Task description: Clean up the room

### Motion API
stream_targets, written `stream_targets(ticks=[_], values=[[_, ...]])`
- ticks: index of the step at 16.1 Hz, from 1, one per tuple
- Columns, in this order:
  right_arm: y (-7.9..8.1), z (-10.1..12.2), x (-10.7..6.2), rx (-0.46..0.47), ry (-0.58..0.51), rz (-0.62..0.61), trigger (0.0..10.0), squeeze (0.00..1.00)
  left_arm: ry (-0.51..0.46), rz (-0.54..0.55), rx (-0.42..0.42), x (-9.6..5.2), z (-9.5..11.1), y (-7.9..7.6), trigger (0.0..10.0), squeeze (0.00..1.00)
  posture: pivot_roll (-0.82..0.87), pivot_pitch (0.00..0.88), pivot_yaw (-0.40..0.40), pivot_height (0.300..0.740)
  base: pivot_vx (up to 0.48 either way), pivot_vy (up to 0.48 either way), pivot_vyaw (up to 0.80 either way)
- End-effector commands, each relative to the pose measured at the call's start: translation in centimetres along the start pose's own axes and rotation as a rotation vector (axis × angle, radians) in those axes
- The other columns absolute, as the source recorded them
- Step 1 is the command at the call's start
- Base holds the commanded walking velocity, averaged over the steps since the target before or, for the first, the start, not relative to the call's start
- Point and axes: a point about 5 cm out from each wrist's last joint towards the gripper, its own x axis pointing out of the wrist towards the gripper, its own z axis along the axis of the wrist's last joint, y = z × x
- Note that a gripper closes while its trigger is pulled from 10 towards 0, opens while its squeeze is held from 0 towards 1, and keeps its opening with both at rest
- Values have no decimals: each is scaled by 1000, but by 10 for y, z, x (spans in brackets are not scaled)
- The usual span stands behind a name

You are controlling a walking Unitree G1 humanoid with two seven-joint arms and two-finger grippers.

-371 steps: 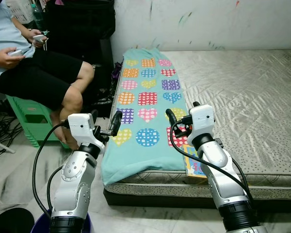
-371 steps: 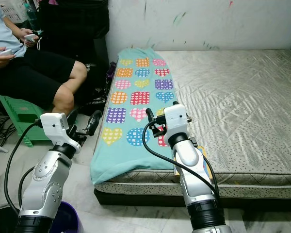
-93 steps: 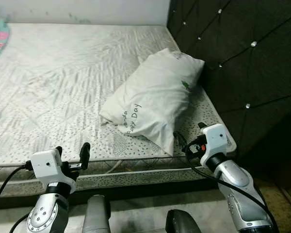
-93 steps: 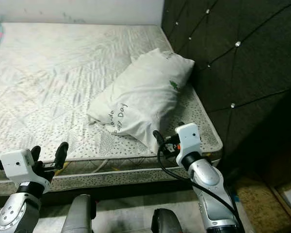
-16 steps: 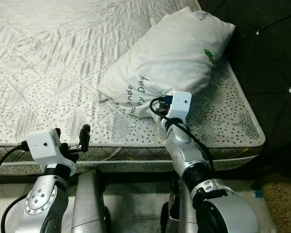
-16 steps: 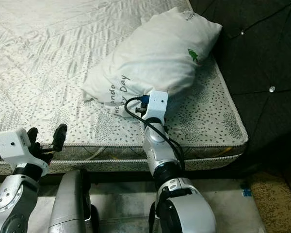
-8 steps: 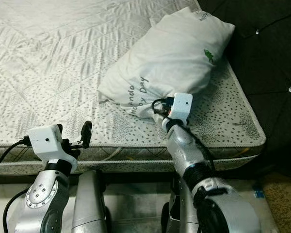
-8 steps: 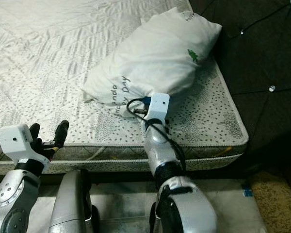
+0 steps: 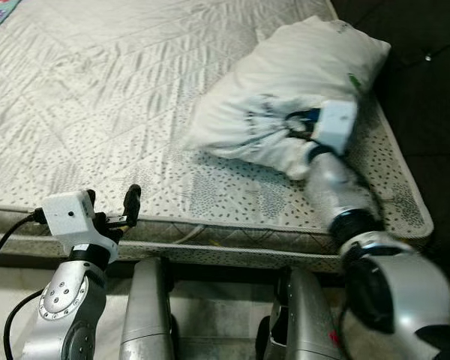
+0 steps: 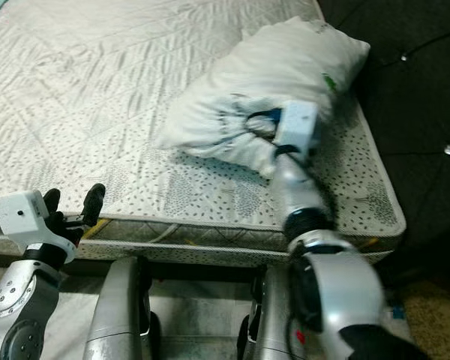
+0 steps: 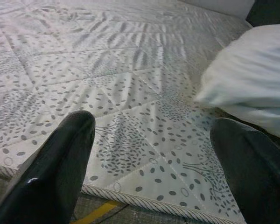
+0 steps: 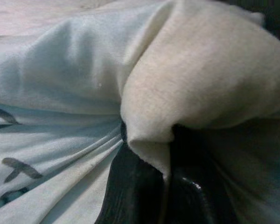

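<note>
Now right gripper [image 12: 164,186] is reaching over the mattress [image 9: 97,97], pinching a pillow [image 9: 285,97] fold; left gripper [image 11: 154,158] is hanging wide apart.

my head views are evenly lit and fairly bright over the mattress [image 9: 97,90], with soft light and only faint shadows in its quilted creases. the padded headboard [image 10: 412,67] at the right goes almost black, with a few small glints on its studs. motion blur smears my right arm [image 9: 337,195] and the pillow [image 9: 300,82], so the print on the cloth is unreadable; my left arm [image 9: 71,225] is sharp. the left wrist view is clear on the mattress, but the near black fingers [image 11: 56,163] are soft and carry a small glare spot. the right wrist view is dim, close and out of focus, with deep shadow in the cloth folds.
</note>
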Motion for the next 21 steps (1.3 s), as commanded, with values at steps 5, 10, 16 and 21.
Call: stream_targets(ticks=[5,10,16,21], values=[[-70,55,11,-74,-133,-183,0,0,8,32,12,-2,-2,8,10000,0,215,173,-11,525,0,0,0],[-122,97,6,-191,-215,-274,0,0,8,16,12,3,-2,5,10000,0,188,167,2,525,0,0,0],[-185,69,-21,-229,-141,-418,0,0,18,8,5,3,-7,4,10000,0,152,158,13,525,0,0,0],[-198,3,-50,-221,-49,-458,0,0,20,-10,9,8,-8,4,10000,0,114,153,26,525,0,0,0]])
